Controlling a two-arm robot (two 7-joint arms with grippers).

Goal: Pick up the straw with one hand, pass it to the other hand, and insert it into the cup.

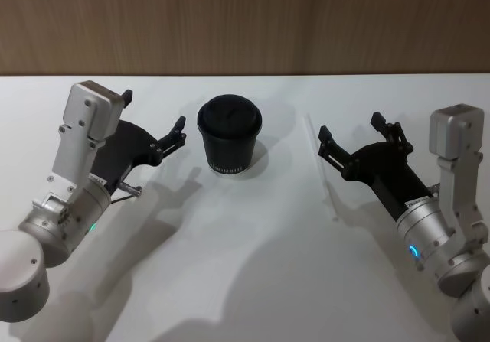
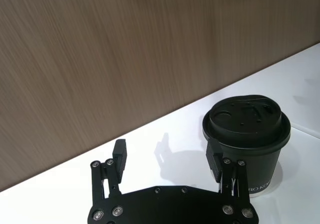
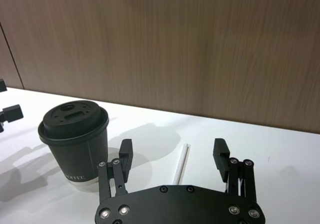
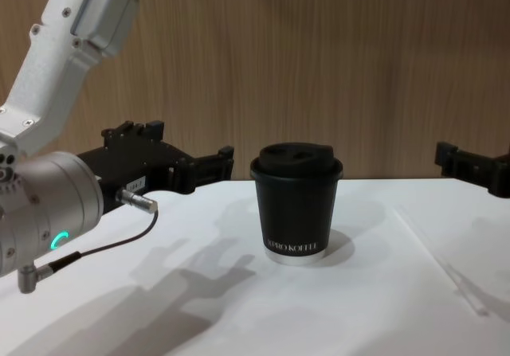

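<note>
The black lidded cup (image 1: 230,137) stands upright at the table's middle back, also seen as the cup (image 4: 296,205). The thin white straw (image 1: 321,166) lies flat on the white table to the right of the cup, running front to back. My right gripper (image 1: 351,126) hovers open just right of the straw; in its wrist view the straw (image 3: 182,163) lies on the table beyond the spread fingers of the right gripper (image 3: 173,149). My left gripper (image 1: 153,112) is open and empty, left of the cup. In its wrist view the left gripper (image 2: 166,156) has the cup (image 2: 247,134) just beyond one finger.
A wood-panel wall (image 1: 245,21) runs along the white table's (image 1: 253,281) back edge. A thin cable (image 4: 96,248) hangs under my left wrist.
</note>
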